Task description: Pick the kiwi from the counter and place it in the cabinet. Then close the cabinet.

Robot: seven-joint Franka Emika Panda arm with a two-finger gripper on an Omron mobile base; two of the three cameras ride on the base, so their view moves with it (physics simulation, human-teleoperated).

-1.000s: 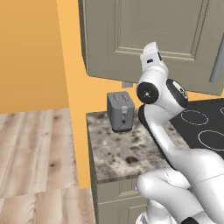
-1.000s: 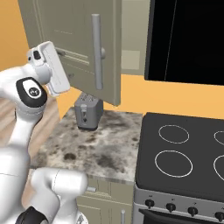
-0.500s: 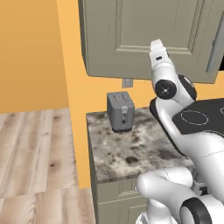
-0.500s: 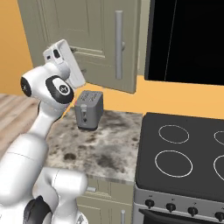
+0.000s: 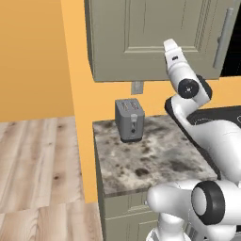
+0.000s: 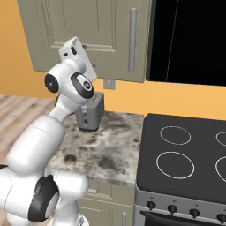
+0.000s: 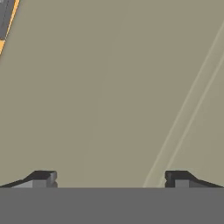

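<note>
Standing behind the robot, the nearest thing is the speckled granite counter (image 5: 150, 160), and taking the toaster (image 5: 129, 120) as the marker: it sits at the back of the slab against the orange wall, with a wall outlet (image 5: 136, 87) just above it and the black stovetop (image 6: 185, 154) off to its right. I can find no kiwi anywhere on the granite around the toaster, in front of it or beside it.

Above the toaster hangs the olive-grey wall cabinet (image 5: 141, 37), and its panelled door still stands slightly out from the frame, the long bar handle (image 6: 132, 39) lying flat on the side away from the toaster. The arm is raised above and to the right of the toaster, the hand pointing at the door. In the hand view the gripper (image 7: 109, 179) has its two dark fingertips (image 7: 41, 178) spread wide apart with nothing between them, and the door panel fills the space just ahead of them, very close or touching; I cannot tell which.

My reading is that the job is near its end: the fruit is presumably inside, out of sight behind the nearly shut door, and the closing push is still under way. What is left is to push the door the rest of the way shut
</note>
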